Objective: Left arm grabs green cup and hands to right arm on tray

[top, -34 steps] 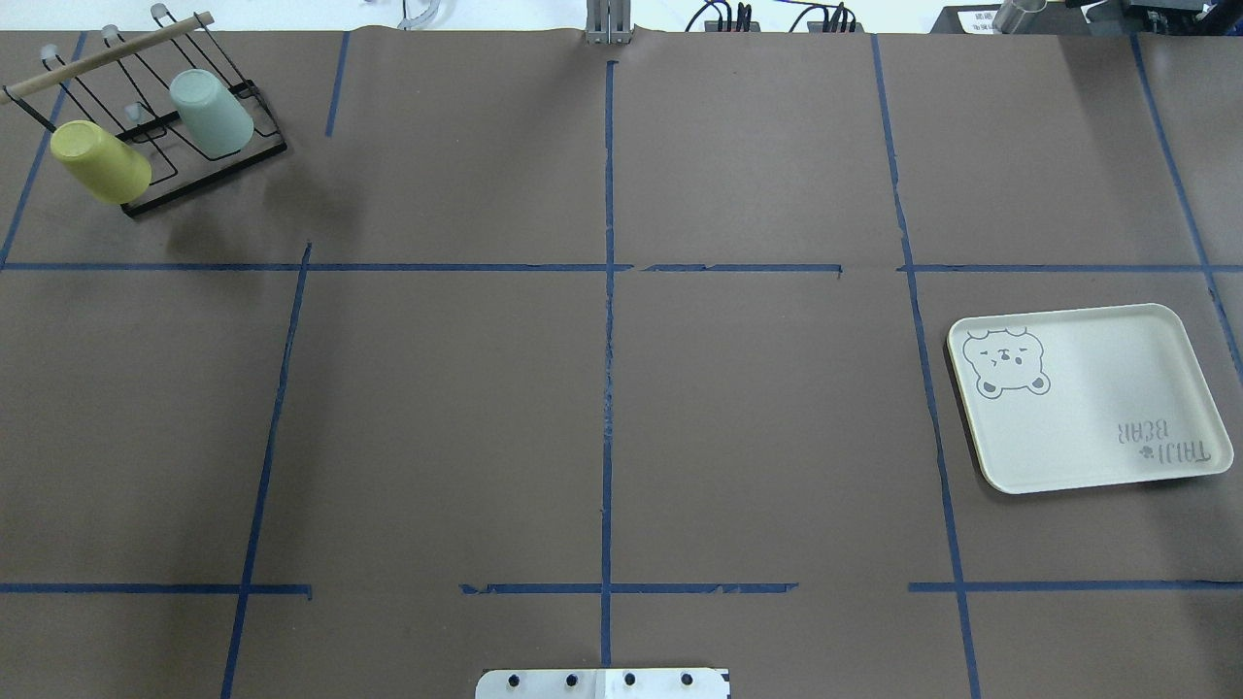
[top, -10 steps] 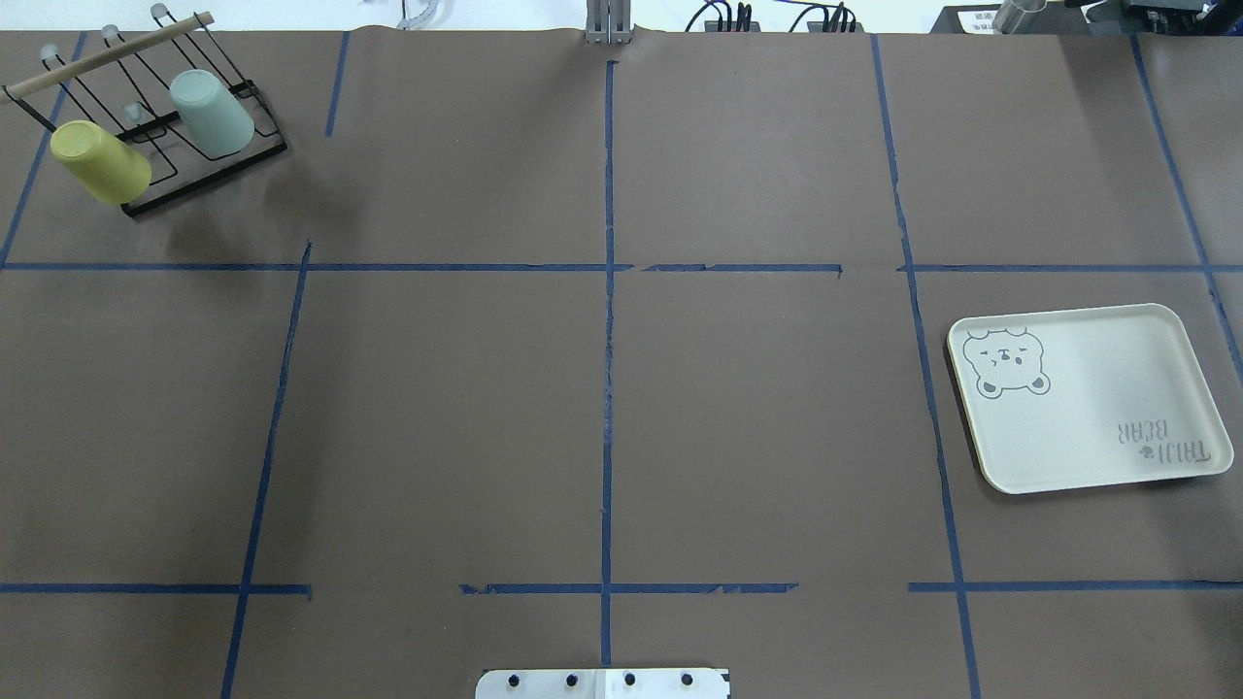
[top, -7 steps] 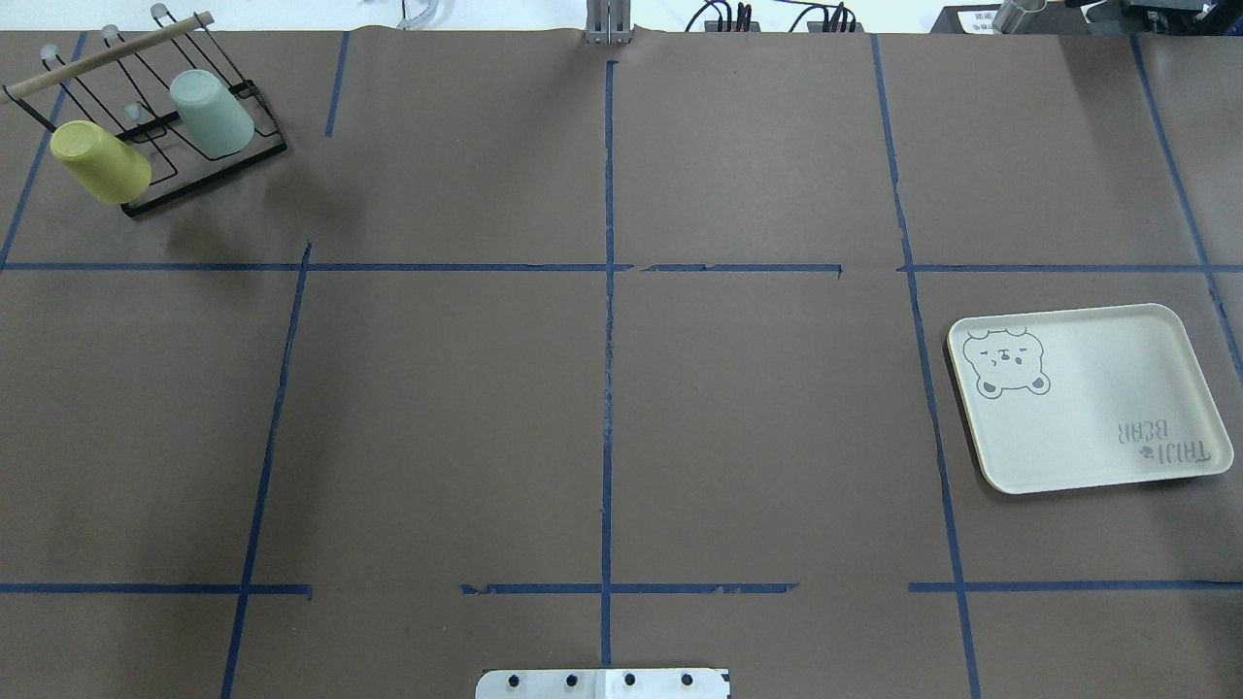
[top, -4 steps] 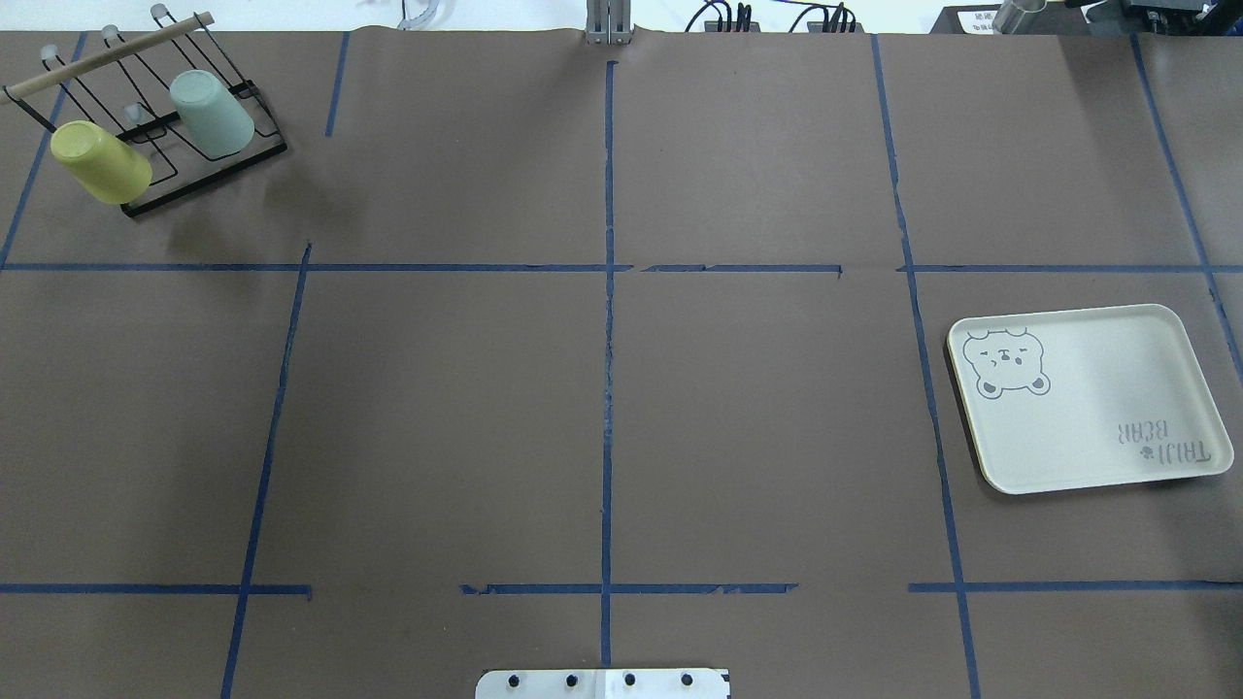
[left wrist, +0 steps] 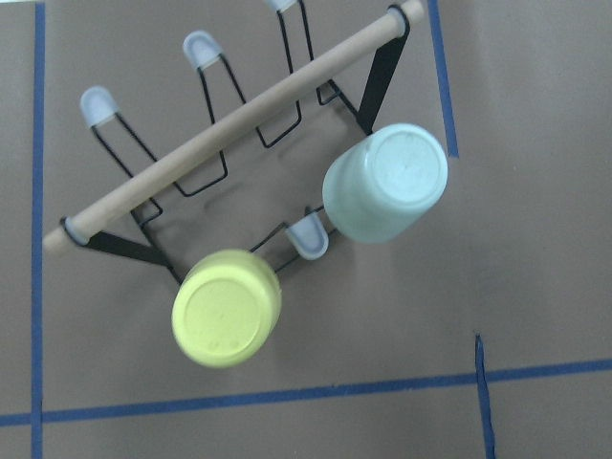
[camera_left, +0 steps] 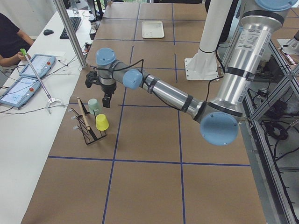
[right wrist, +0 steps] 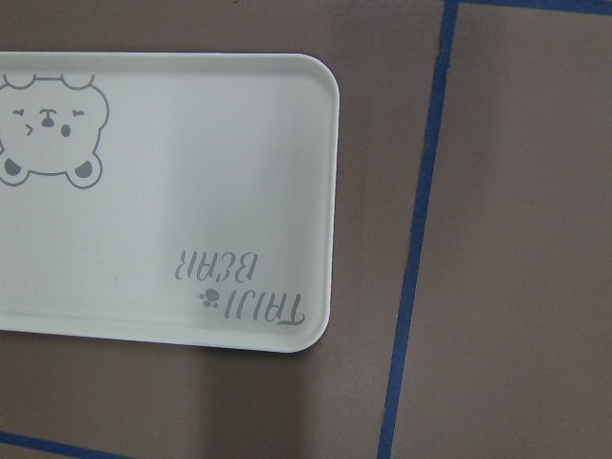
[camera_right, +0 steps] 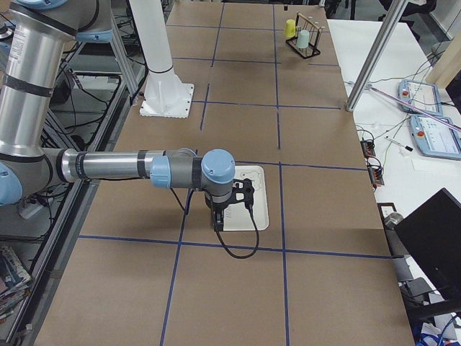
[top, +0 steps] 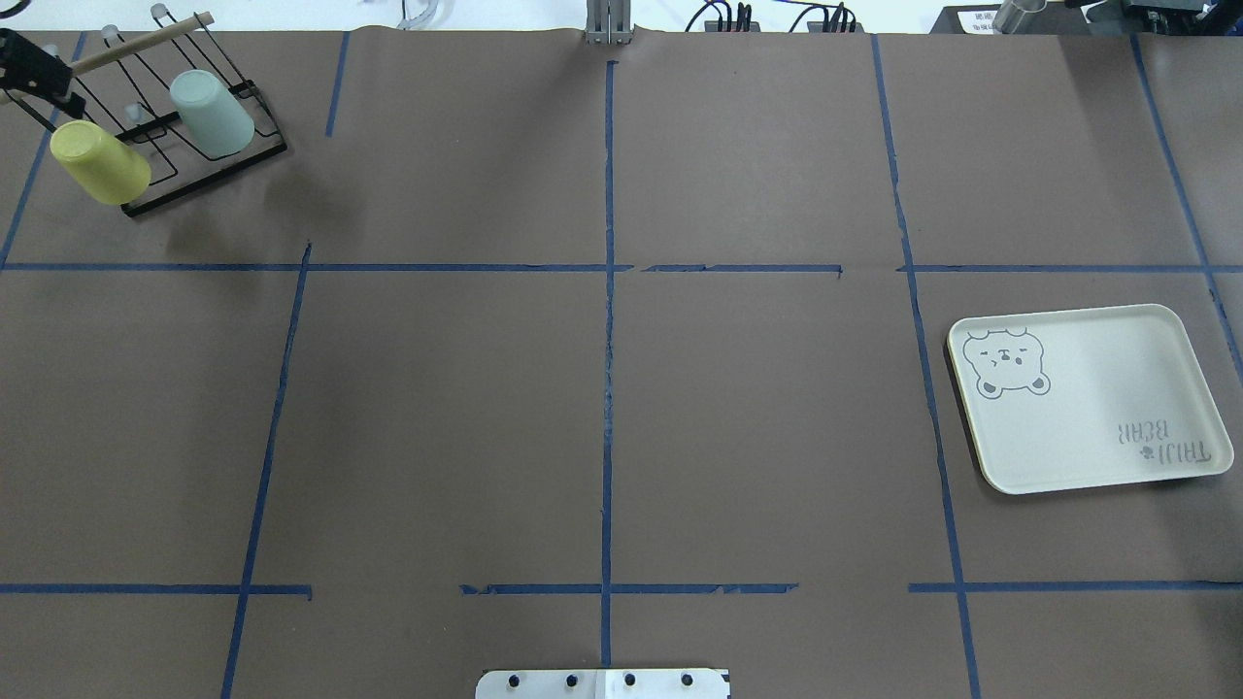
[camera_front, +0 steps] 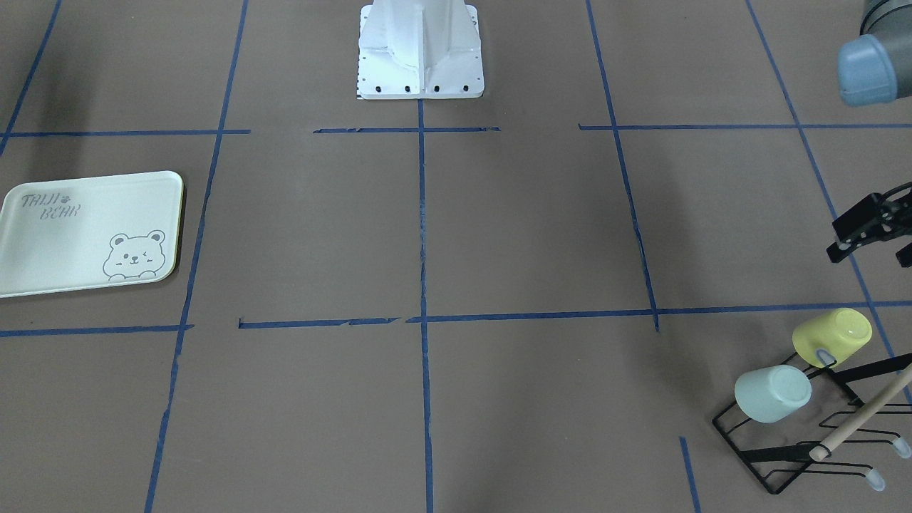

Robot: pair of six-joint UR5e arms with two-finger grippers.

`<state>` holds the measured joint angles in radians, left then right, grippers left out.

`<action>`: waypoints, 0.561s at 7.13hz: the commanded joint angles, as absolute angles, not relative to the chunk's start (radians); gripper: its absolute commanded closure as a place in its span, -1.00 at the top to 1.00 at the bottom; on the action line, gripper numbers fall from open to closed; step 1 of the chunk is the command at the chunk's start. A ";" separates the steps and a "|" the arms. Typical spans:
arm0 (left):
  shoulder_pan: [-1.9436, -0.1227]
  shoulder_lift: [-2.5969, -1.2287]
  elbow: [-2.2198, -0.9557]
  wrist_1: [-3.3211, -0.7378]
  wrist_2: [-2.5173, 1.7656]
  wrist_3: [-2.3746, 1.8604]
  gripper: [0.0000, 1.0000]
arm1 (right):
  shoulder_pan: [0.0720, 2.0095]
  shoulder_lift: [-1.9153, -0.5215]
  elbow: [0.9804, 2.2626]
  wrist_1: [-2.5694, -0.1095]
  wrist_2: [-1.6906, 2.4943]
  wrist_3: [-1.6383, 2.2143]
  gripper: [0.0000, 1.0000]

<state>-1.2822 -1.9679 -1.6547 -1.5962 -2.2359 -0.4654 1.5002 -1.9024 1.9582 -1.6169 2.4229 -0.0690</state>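
**Reach for the green cup [left wrist: 387,182]**

It sits upturned on a rack [left wrist: 239,124] peg beside the yellow cup [left wrist: 227,308]. The left claw [camera_front: 869,254] hangs nearby, spread wide and empty. Straddle the cup's wall, then lift along the peg. The right claw [camera_right: 229,209] is over the tray [top: 1088,437]; it is spread wide too.

**Left gripper comes into the overhead view**

The left gripper [top: 34,73] has entered the overhead view at the 10 o'clock corner of the tabletop [top: 437,388], where earlier pictures showed only the rack [top: 209,155] and its cups. Its black fingers [top: 58,92] now overlap the left end of the rack's wooden bar. They sit at about 11 o'clock from the yellow cup [top: 100,162].
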 commanded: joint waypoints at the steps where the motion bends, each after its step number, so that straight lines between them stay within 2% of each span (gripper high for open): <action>1: -1.232 -2.107 -1.490 -1.630 -2.166 -0.485 1.00 | 1.500 -1.904 1.957 -1.617 2.434 -0.069 1.00; 3: -1.220 -2.137 -1.357 -1.779 -2.123 -0.483 1.00 | 1.500 -1.904 1.953 -1.617 2.434 -0.069 1.00; 4: -1.179 -2.155 -1.338 -1.785 -2.067 -0.485 1.00 | 1.500 -1.904 1.953 -1.617 2.434 -0.071 1.00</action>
<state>-1.2148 -2.1324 -1.3834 -1.7471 -2.1250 -0.4836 1.5002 -1.9037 1.9535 -1.6168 2.4342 -0.0697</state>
